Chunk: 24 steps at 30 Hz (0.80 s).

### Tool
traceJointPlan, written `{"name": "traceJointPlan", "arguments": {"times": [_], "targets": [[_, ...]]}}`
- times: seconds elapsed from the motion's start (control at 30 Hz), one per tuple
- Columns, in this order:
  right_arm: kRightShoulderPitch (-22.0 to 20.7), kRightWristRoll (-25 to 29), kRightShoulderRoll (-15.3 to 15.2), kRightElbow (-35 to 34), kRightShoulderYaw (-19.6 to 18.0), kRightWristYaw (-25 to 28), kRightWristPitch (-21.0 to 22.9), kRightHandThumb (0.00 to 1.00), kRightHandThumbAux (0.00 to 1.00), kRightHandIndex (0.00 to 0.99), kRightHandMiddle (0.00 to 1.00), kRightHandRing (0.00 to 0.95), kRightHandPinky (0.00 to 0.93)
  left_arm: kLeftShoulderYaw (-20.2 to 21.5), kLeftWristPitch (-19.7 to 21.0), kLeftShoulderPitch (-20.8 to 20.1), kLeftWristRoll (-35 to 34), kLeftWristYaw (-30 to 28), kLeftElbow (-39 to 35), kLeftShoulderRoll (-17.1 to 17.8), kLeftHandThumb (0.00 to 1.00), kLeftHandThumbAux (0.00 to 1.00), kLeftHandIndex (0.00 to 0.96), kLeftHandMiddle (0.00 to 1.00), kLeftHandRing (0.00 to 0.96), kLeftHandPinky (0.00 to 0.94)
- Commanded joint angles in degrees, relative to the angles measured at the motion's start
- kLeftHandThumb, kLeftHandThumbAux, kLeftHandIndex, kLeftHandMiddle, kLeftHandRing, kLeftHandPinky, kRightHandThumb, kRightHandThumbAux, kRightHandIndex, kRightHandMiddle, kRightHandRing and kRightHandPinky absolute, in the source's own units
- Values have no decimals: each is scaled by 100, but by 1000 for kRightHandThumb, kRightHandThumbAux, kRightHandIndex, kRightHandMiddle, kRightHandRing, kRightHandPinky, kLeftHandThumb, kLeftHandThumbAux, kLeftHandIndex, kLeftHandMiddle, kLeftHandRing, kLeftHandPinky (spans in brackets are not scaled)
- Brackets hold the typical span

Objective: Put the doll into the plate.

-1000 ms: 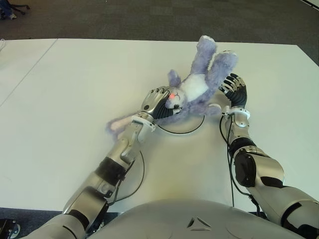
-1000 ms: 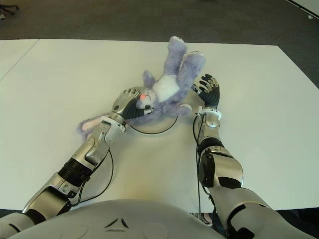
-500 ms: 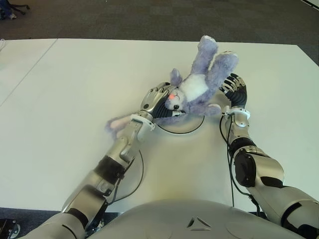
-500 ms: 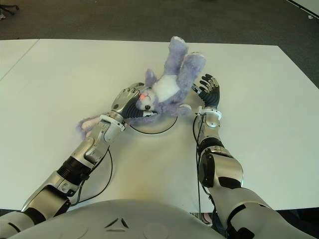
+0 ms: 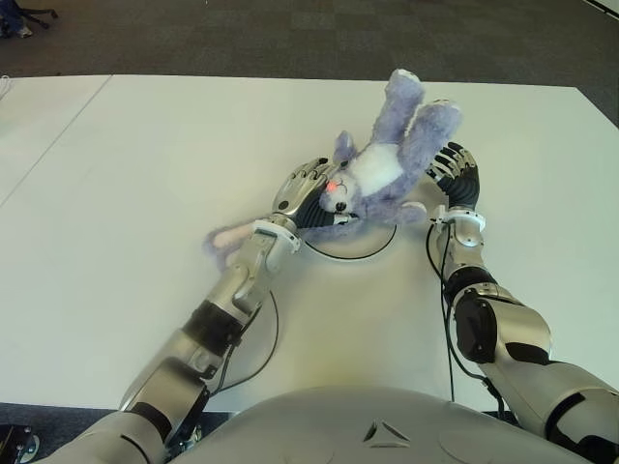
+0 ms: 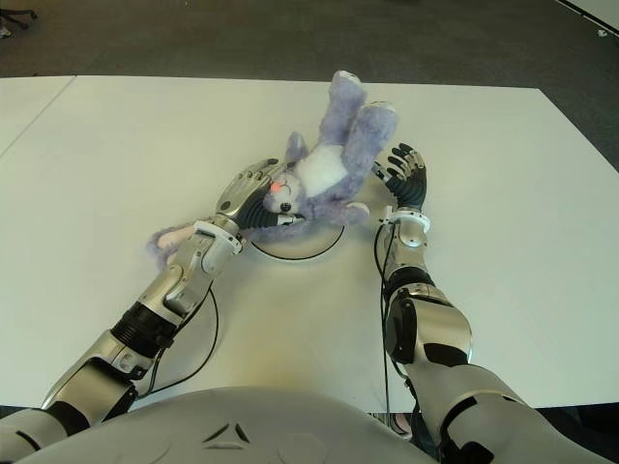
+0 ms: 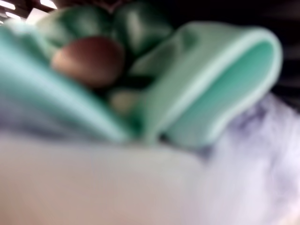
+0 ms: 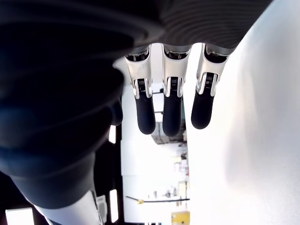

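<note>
A purple plush rabbit doll [image 5: 382, 169] with a white belly lies tilted, its feet pointing to the far side of the table. My left hand [image 5: 308, 193] is opening at the doll's head, just over the far-left part of a white plate [image 5: 350, 256]. One long ear [image 5: 224, 240] trails left under my wrist. In the left wrist view, plush [image 7: 234, 178] fills the picture up close. My right hand [image 6: 401, 176] stands to the right of the doll, and its fingers [image 8: 171, 108] are partly bent and hold nothing.
The white table [image 5: 145, 174] stretches wide to the left and right. A black cable [image 5: 274, 333] loops on it beside my left forearm. Dark carpet [image 5: 290, 39] lies beyond the far edge.
The doll and my left hand have stayed almost in place over the plate's edge, and the hand has opened wider. My right hand has stayed in place.
</note>
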Motion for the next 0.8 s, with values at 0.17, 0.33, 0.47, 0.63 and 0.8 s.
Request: {"name": "traceJointPlan", "arguments": {"times": [0.17,0.33,0.47,0.63,0.8], "targets": [[1066,-24,538,807,22,-113,807,145,863,185,236,239,253,68,-101,99,-195,-173,159,111,98,415,0,0,0,0],[1066,-4,537,806,9,-75,805,142,865,187,241,242,260,52,-247,115,-194,-109,134,178,111,379,0,0,0,0],[1075,-11,543,803,16,-68,763,135,863,190,242,242,257,28,-344,134,-113,-27,93,250,124,338,0,0,0,0],[1082,-32,544,802,36,-75,745,120,859,193,242,242,252,18,-370,177,26,69,-16,306,120,292,0,0,0,0],[1084,-23,549,803,32,-67,766,119,860,191,240,240,252,60,-345,214,81,62,-156,360,112,257,0,0,0,0]]}}
